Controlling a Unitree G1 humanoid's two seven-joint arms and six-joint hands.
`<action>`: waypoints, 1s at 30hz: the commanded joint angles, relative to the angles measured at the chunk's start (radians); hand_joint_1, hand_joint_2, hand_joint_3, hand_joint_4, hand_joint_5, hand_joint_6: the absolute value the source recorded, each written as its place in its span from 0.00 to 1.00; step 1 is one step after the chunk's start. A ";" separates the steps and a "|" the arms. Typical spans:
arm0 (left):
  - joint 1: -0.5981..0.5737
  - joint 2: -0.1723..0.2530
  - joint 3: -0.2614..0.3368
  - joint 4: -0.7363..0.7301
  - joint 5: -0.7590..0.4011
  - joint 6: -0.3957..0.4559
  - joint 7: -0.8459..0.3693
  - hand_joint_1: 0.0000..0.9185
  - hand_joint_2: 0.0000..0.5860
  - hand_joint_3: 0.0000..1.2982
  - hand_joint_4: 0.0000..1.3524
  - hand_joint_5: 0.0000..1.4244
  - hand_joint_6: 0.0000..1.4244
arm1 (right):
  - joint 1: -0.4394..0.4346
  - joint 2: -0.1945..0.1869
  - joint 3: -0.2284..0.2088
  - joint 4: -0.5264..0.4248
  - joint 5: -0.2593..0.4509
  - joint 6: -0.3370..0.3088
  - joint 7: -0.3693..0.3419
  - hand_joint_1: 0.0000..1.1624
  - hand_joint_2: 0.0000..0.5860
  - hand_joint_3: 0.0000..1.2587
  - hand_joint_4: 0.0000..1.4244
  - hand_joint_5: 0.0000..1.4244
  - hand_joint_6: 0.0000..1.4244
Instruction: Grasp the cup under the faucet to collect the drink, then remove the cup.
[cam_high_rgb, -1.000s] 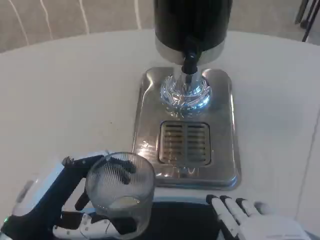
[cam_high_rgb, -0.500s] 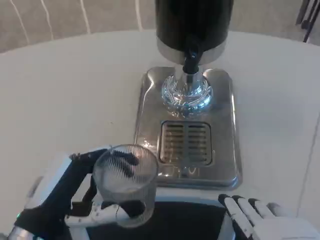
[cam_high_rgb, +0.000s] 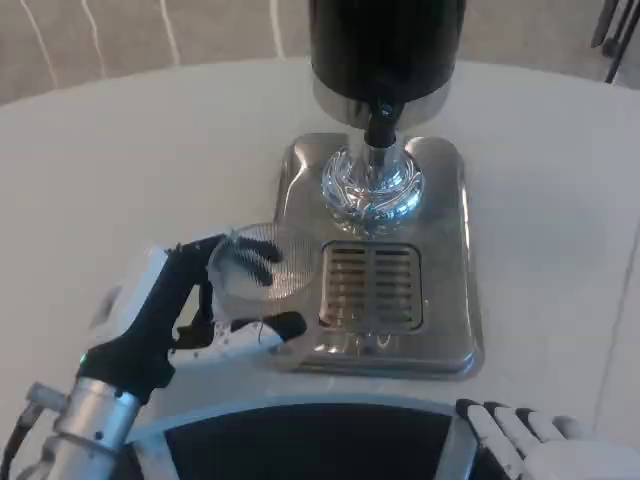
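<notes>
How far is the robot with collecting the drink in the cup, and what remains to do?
Done: the left hand holds the clear ribbed glass cup. In hand: the cup sits at the left edge of the steel drip tray, not yet under the black faucet. Left: positioning, filling, removing. The right hand waits at the bottom edge.

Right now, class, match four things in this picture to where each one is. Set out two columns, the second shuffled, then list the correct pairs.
Things:
1. cup
2. faucet
3. grate
4. right hand

Places:
A. low at the picture's bottom right corner
B. set into the metal tray, in front of the dispenser's foot
C. held by the left hand at the tray's left edge
D. sticking out from the black tank

Pairs: 1-C, 2-D, 3-B, 4-A
</notes>
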 joint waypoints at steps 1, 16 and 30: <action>-0.092 -0.013 -0.040 0.093 0.031 -0.032 0.075 0.59 0.10 0.77 0.86 0.96 0.39 | -0.001 0.010 -0.007 0.008 0.000 0.009 0.019 0.23 0.90 0.00 0.00 0.00 0.00; -0.316 -0.062 -0.159 0.357 0.086 -0.008 0.213 0.59 0.10 0.76 0.86 0.96 0.40 | 0.050 0.018 -0.031 -0.032 0.016 -0.003 0.056 0.23 0.90 0.00 0.00 0.00 0.00; -0.447 -0.115 -0.246 0.517 0.123 0.075 0.288 0.59 0.10 0.76 0.86 0.96 0.41 | 0.051 0.028 -0.057 -0.030 0.033 0.006 0.070 0.23 0.90 0.00 0.00 0.00 0.00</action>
